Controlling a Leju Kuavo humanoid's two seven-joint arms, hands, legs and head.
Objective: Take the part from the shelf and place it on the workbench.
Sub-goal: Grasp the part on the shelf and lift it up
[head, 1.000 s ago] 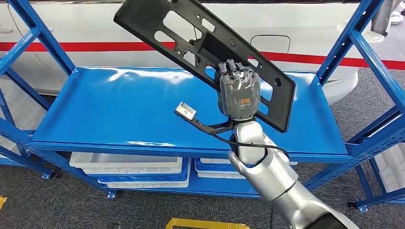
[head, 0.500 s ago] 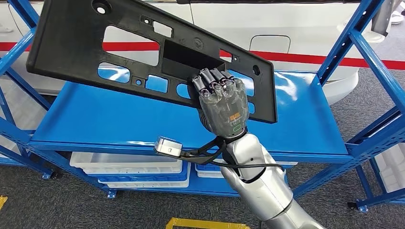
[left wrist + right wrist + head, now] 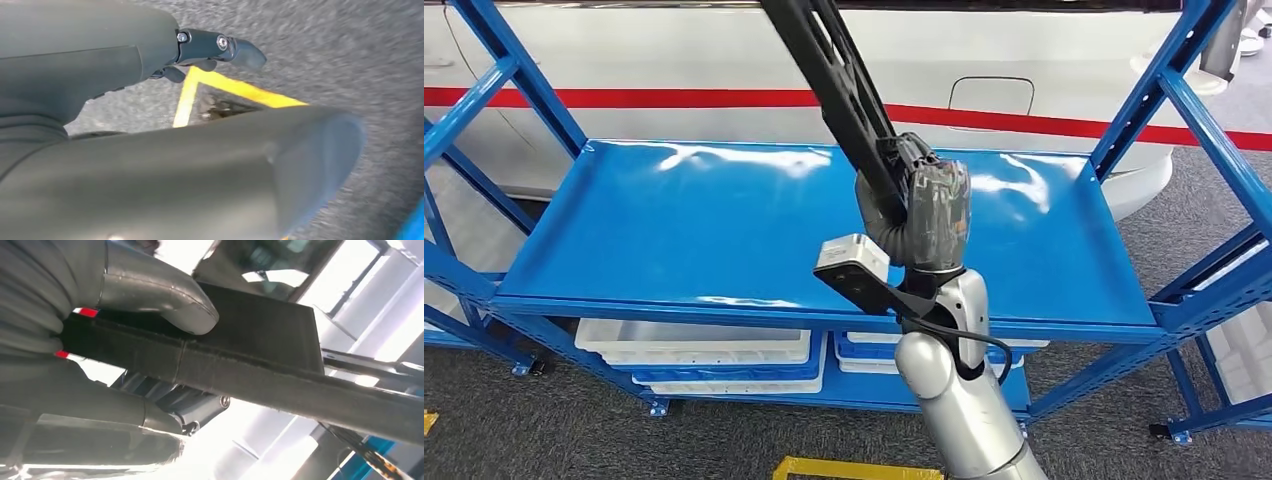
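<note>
The part [image 3: 839, 70] is a long flat black plastic panel, seen edge-on and rising up out of the picture's top. My right hand [image 3: 919, 200] grips its lower end, lifted above the blue shelf [image 3: 704, 220]. In the right wrist view the thumb [image 3: 160, 290] presses on the black panel [image 3: 260, 355] with the fingers [image 3: 170, 400] wrapped under it. In the left wrist view my left hand [image 3: 150, 100] hangs over grey floor, its fingers [image 3: 220, 47] holding nothing.
The blue rack has slanted uprights [image 3: 1204, 90] on both sides. White and blue trays [image 3: 694, 355] sit on the lower level. A white car with a red belt stretched in front of it stands behind the rack. Yellow floor tape [image 3: 854, 468] lies in front.
My right hand has turned the panel from broad face-on to edge-on, and its long end now points steeply up. The wrist has rotated, moving the wrist camera from lower left to beside the hand.
</note>
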